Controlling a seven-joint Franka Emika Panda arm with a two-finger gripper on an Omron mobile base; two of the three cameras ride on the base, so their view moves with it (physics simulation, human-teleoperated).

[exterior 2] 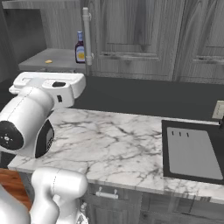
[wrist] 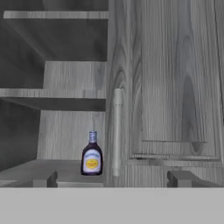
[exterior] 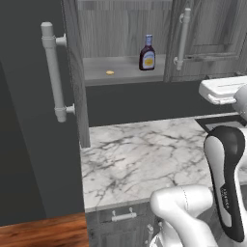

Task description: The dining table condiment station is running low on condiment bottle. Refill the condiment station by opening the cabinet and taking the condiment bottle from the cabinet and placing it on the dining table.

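A: Item one, the gripper [wrist: 114, 178]. Condition?

B: Two dark finger tips at the bottom edge of the hand view, far apart, one at lower left and one at lower right. Jaws wide, nothing between them, touching nothing.

A: Item two, the condiment bottle [exterior: 147, 53].

B: Dark maroon body, pale bluish cap, yellow-orange label. Upright on the grey shelf [exterior: 120, 67] inside the cabinet [exterior: 111, 29], upper centre of the left base view. In the hand view it stands low and left of centre [wrist: 92, 155], just beside the closed door's bar handle [wrist: 117, 131], well beyond the finger tips. In the right base view it sits at upper left [exterior 2: 79, 48], close to that same handle.

A: Cabinet doors?

B: The left door [exterior: 75, 72] is swung out toward the camera, edge on, its long pale handle [exterior: 53, 72] at the left of the left base view. The right door [exterior: 212, 34] is shut.

A: Other entries on the shelf?

B: One small yellow object [exterior: 110, 73], left of the bottle, apart from it; too small to identify.

A: Below the cabinet?

B: A white marble counter [exterior: 140, 159] with grey veins, and a drawer unit [exterior: 120, 224] with a small handle under it. A dark sink [exterior 2: 192, 151] is set into the counter at the right of the right base view.
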